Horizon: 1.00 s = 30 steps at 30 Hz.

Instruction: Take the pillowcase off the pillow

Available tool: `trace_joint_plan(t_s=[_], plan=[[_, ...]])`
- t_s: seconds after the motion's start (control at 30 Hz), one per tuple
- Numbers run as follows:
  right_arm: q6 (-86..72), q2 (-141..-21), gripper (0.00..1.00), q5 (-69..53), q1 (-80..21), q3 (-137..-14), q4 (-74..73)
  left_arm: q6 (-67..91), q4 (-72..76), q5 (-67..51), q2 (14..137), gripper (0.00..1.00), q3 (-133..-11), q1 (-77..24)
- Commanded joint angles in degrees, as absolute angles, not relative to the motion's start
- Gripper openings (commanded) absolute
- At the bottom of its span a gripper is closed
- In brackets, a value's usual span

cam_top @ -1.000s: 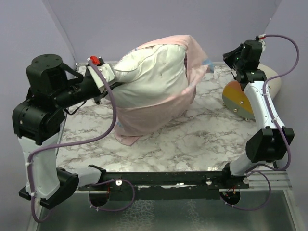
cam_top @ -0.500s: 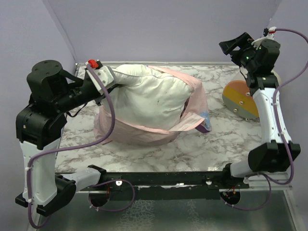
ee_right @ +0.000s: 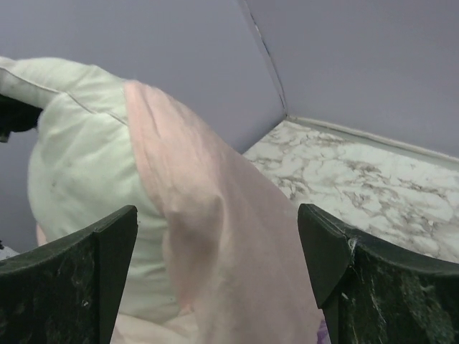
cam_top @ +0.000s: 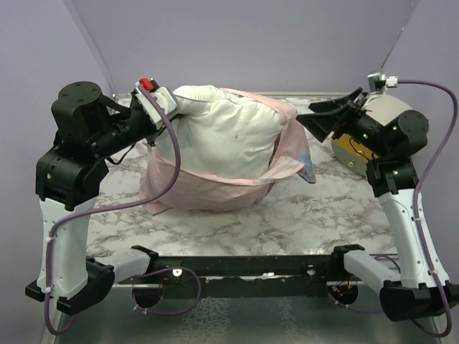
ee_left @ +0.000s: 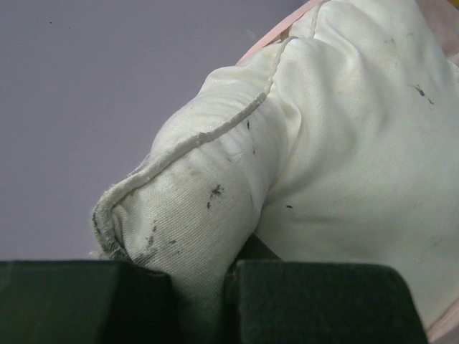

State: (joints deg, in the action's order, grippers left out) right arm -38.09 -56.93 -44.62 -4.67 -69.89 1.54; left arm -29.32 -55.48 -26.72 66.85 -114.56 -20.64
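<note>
The pillow sits in the upper middle of the top view. It is plump and white, and it is half out of its cover. The pillowcase is bunched low around the pillow's bottom and right side, pale pink side out. A bit of blue and purple print shows at its right tip. My left gripper is pinched tight on the pillow's upper left corner. My right gripper is spread wide with nothing in it, just beside the pillowcase's right edge. Behind it lies a cream and orange cylinder. The marble table has bare room in front of the pillow and on the right. Plain purple walls close in the back and sides.
</note>
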Motion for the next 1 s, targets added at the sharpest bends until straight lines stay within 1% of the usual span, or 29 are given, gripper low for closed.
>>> trace_joint_plan(t_s=[0.0,0.1,0.2,0.37,0.5,0.6,0.73,0.87,0.97], plan=[[-32.0,-57.1,0.94,-46.2,-7.8,-65.9,0.5,-29.5,-52.9,-23.3,67.3,0.0,-115.9,-20.5],[-25.6,-57.0,0.95,-39.1,-11.7,-66.8,-4.5,-29.2,-52.8,-23.1,67.7,0.0,-116.6,-20.5],[-21.6,-57.7,0.94,-34.4,-13.5,-67.1,-8.9,-28.5,-53.0,-23.2,68.5,0.0,-118.1,-20.5],[-19.5,-57.7,0.93,-30.2,-15.4,-66.1,-8.8,-27.9,-53.4,-23.6,69.1,0.0,-118.8,-20.5],[-17.9,-60.3,0.85,-21.1,-15.8,-69.5,-10.4,-27.2,-54.6,-24.9,69.7,0.0,-120.1,-20.5],[-18.1,-63.3,0.8,-19.6,-15.9,-73.3,-10.3,-25.8,-56.4,-27.1,70.5,0.0,-121.4,-20.6],[-17.9,-65.8,0.8,-20.5,-17.4,-75.5,-9.0,-21.0,-57.4,-32.3,70.6,0.0,-119.2,-20.5],[-15.9,-66.5,0.8,-16.7,-19.9,-75.0,-9.7,-18.6,-56.2,-34.1,70.3,0.0,-116.9,-20.5],[-15.3,-67.1,0.75,-12.4,-20.3,-74.2,-9.2,-17.9,-57.3,-35.9,70.7,0.0,-117.9,-20.5]])
